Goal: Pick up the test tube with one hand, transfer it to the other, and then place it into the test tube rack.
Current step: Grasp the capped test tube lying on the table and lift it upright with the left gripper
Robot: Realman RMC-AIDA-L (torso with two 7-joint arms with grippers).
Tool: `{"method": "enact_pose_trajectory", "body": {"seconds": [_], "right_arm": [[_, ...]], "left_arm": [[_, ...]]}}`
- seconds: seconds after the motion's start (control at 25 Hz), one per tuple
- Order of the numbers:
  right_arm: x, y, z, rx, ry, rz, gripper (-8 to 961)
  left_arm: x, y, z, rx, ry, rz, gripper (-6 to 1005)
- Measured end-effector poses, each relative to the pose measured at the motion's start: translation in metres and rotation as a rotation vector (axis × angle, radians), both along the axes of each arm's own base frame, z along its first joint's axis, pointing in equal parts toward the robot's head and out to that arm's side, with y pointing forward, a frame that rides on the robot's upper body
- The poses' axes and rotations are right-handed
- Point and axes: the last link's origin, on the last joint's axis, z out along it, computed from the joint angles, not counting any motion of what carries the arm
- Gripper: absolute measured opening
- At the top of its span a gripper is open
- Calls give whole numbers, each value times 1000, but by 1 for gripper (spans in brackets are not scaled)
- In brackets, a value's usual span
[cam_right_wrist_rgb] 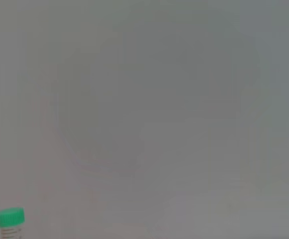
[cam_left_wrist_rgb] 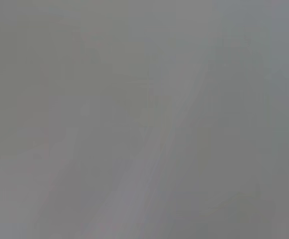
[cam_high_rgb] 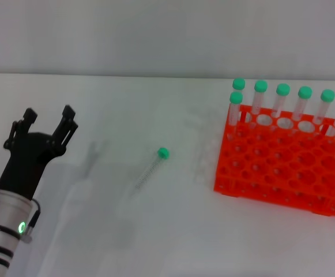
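Left claw [cam_high_rgb: 45, 122] gapes empty; only head view shows loose test tube [cam_high_rgb: 150, 169].

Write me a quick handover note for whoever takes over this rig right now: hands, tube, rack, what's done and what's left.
Left hand: open, empty, at the table's left side, apart from the tube.
Right hand: not in view.
Test tube: lying on its side on the white table, green cap toward the rack, between the left hand and the rack.
Test tube rack: orange, at right, with a row of green-capped tubes standing along its far edge.
Done: nothing yet.
Left: pick up the tube, pass it to the other hand, place it in the rack.
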Motion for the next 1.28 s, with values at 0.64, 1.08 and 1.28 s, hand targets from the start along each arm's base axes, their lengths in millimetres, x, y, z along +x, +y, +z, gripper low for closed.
{"method": "enact_pose_trajectory", "body": {"seconds": [0.64,1.08,1.28], "right_arm": [[0,7,1,-9,-9,-10,860],[-2,8,1,-5,-8,-1,860],[-3,9,1,-5,-7,3,860]], "left_arm": [[40,102,81,-700,-168,-199,877],[73,136,126,-1013,53,116,870],[97,146,123,-1147,192,280,867]]}}
